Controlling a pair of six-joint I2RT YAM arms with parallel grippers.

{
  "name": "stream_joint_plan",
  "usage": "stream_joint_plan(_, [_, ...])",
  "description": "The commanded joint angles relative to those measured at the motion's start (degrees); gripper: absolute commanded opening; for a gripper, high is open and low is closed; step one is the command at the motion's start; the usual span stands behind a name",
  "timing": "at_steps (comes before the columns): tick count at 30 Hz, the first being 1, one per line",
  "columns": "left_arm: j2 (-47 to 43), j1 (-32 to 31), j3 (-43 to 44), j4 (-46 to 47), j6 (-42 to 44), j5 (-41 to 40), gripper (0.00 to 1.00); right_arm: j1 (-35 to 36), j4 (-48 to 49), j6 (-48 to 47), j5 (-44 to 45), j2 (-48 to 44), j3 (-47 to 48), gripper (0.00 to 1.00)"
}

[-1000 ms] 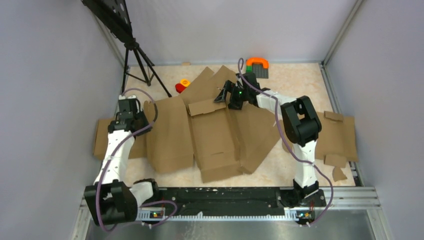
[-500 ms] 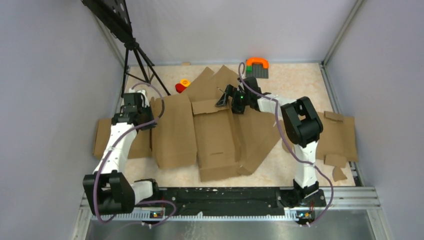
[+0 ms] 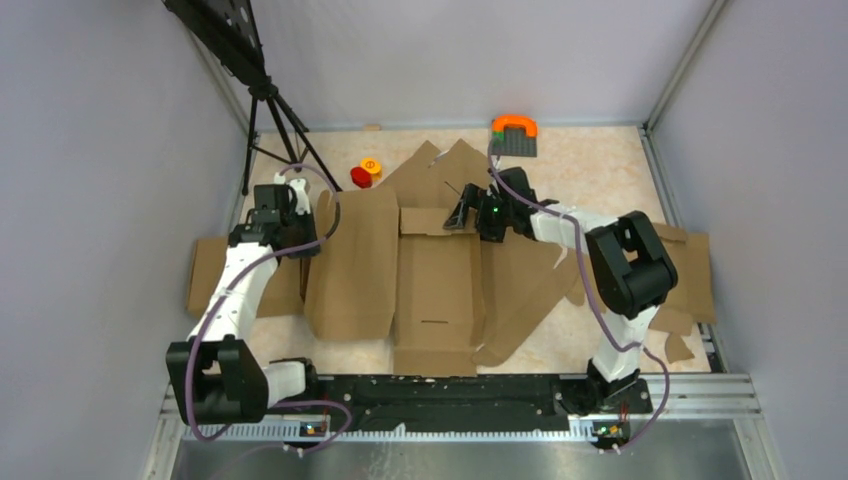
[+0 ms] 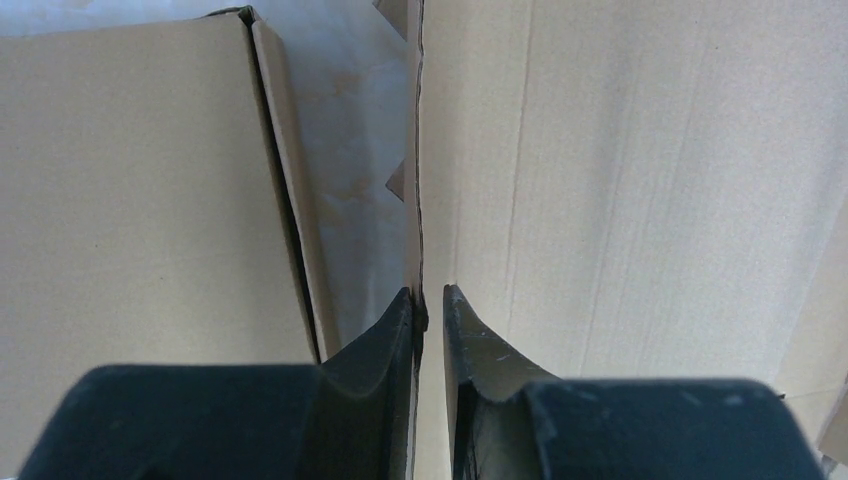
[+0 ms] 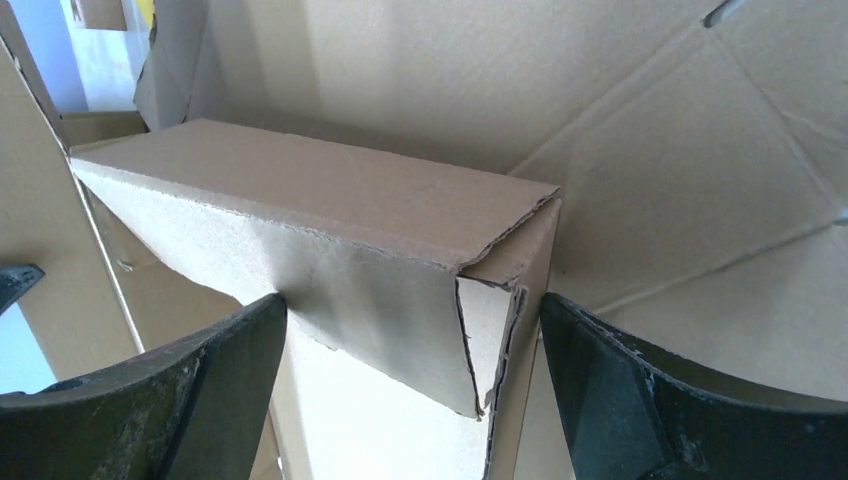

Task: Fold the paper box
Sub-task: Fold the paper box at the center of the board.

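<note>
A robotics lab cell: grey panel walls (image 3: 100,150), aluminium base rail (image 3: 450,408), tripod stand (image 3: 274,118).

White arm links (image 3: 232,290), bulky black joints (image 3: 625,262), looping purple cables (image 3: 215,330) — black curved end effector fingers (image 5: 150,400), green wrist light (image 3: 493,211)

Soft, even light from above; faint shadows edge the paper box (image 3: 437,290) in the overhead view. Wrist views bright, slightly washed; the left claw (image 4: 428,290) looms dark, soft-focused.
</note>
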Motion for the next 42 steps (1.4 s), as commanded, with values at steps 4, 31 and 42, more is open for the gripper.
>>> stream_joint_plan(4, [-1.6, -1.7, 0.8, 2.8, 1.2, -1.2, 0.17, 3.1, -6.8, -6.6, 7.8, -10.4, -2.4, 0.97])
stream_joint_plan(31, [-2.1, -10.6, 3.5, 0.9, 0.8, -7.5, 0.16, -4.4, -2.5, -0.7, -2.8, -12.6, -10.4, 0.99])
stream_joint_plan(42, [-3.0, -12.6, 3.4, 0.8, 2.2, -11.8, 0.14, -4.6, -1.4, -3.6, -4.3, -13.5, -10.4, 0.95])
